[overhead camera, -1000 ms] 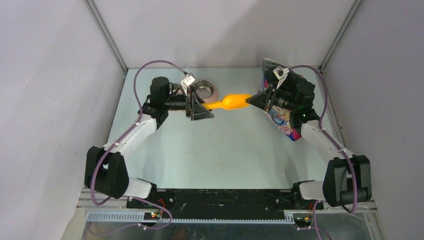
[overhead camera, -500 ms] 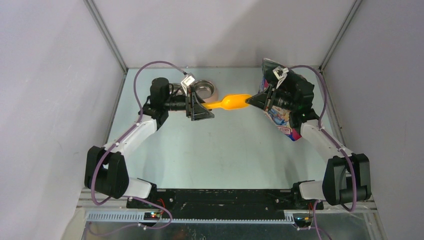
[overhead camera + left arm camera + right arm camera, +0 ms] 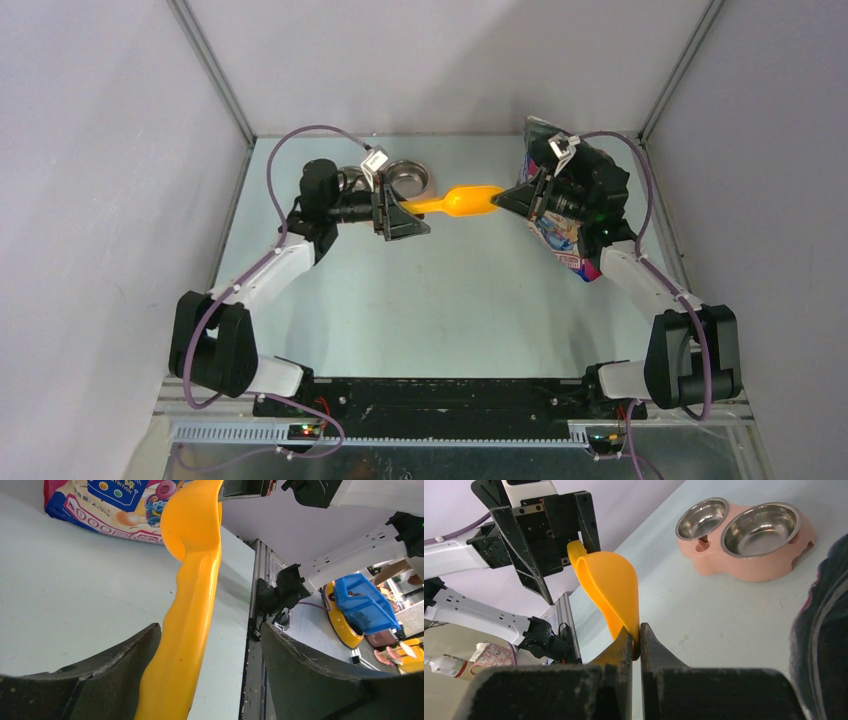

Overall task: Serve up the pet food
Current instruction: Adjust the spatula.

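Above the surface (image 3: 450,300), the right tool (image 3: 635,629) pinches the yellow scoop (image 3: 465,203) by its rim. The left tool (image 3: 210,627), spread around the handle, should back straight toward 9 o'clock. The cat food bag (image 3: 565,240) sits at 2 o'clock.

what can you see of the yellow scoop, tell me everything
The yellow scoop looks like one piece of smooth, glossy plastic: a rounded bowl tapering into a long handle. It hangs above the table, between the two arms. The right gripper pinches the bowl's rim with shut fingers. The handle runs between the open fingers of the left gripper.
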Motion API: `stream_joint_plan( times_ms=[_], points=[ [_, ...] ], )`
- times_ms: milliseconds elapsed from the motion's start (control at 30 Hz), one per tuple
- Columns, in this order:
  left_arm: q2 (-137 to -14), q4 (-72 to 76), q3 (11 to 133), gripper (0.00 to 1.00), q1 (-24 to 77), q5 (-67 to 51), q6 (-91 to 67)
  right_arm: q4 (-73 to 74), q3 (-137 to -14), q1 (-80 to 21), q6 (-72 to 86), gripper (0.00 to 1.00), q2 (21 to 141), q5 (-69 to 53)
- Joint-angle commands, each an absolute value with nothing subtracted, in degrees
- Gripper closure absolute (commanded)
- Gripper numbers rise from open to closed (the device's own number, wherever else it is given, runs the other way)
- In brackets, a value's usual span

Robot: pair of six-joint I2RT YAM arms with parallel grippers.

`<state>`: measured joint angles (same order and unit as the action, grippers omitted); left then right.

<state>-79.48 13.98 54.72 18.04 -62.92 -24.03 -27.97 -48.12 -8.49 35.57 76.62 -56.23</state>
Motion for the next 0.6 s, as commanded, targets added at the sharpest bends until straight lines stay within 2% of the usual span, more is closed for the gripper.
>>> stream_joint_plan(
  times_ms=[0, 333, 567],
  points=[
    [-78.16, 18.58, 53.83, 0.22, 18.48, -61.88, -26.58, -33.01, -47.60, -8.20, 38.48, 1.00, 77.35, -55.76],
    [-77.93, 21.16, 53.08, 0.17, 18.11, -61.74, -28.58, -34.17, -46.60, -8.26, 39.93, 1.00, 77.93, -55.17],
    [-77.81, 22.10, 52.86, 0.17, 17.90, -61.68, -29.40, -34.36, -46.28, -8.34, 40.08, 1.00, 78.33, -54.39]
  ],
)
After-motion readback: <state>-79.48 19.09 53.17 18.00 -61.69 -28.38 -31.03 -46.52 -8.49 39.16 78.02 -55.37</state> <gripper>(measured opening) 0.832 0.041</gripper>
